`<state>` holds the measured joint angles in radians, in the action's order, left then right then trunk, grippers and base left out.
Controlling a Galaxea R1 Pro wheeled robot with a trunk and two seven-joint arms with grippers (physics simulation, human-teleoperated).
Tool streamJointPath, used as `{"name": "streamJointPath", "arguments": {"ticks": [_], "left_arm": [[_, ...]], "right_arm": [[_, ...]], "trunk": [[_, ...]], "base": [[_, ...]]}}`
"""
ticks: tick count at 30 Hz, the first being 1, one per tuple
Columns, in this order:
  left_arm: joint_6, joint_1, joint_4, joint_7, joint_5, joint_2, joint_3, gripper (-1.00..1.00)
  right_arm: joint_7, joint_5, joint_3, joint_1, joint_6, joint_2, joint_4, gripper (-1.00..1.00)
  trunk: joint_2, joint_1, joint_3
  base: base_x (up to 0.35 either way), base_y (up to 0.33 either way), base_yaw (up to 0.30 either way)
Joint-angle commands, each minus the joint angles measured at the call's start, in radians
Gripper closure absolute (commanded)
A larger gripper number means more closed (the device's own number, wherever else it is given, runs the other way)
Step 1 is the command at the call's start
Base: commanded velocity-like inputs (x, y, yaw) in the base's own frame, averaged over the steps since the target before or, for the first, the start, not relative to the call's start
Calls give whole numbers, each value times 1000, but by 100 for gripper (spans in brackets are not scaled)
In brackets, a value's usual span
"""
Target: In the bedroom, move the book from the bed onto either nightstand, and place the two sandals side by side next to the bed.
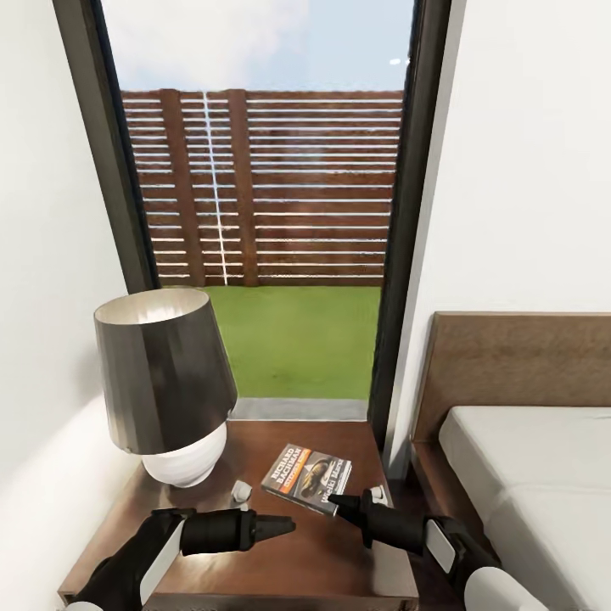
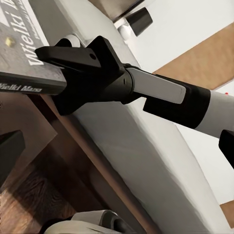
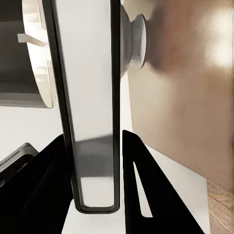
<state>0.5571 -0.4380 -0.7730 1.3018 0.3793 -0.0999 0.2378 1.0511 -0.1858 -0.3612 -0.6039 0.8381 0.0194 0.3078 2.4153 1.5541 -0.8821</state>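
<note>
Gripping the book point(image 1: 307, 478) at its near right edge, the right gripper point(image 1: 338, 502) has its fingers point(image 3: 146, 195) clamped on the cover, one each side, per the left wrist view. Book is held up above the nightstand point(image 1: 322, 560), roughly centre of the top, spine toward 7 o'clock. In the left wrist view the book point(image 2: 24, 58) edge sits inside the right gripper point(image 2: 68, 61), title side up.

Left gripper point(image 1: 284, 526): pointed toward 3 o'clock, just above the nightstand top, at 7 o'clock from the book and apart from it. Fingers are wide open w/ nothing between them.

Edges / room:
- Lamp point(image 1: 165, 382) at 9 o'clock of the book, near but not touching. Dark shade, white base.
- Small white item point(image 1: 241, 492) near the lamp base is part of the left gripper.
- Bare top open toward 6 o'clock, under both arms.
- Bed point(image 1: 526, 475) at 3 o'clock; narrow gap betw. its frame and the nightstand's right edge.
- Window point(image 1: 271, 204) at 12 o'clock; fence and grass behind.
- White wall close at 9 o'clock.

Count: 1 book, 1 nightstand, 1 lamp, 1 bed, 2 grippers.
</note>
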Motion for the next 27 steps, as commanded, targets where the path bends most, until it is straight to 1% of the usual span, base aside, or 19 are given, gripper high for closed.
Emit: {"name": "streamJointPath", "arguments": {"ticks": [1,12,20,27], "left_arm": [[10,-1,0,0,9,-1,5,-100],[10,-1,0,0,9,-1,5,-100],[10,-1,0,0,9,-1,5,-100],[10,-1,0,0,9,-1,5,-100]], "right_arm": [[1,-1,-4,0,6,0,1,100],[1,-1,-4,0,6,0,1,100],[1,-1,-4,0,6,0,1,100],[1,-1,-4,0,6,0,1,100]], "trunk": [[8,4,-4],[85,46,-39],[87,49,-70],[87,49,-70]], "base": [[0,0,0],[0,0,0],[0,0,0],[0,0,0]]}}
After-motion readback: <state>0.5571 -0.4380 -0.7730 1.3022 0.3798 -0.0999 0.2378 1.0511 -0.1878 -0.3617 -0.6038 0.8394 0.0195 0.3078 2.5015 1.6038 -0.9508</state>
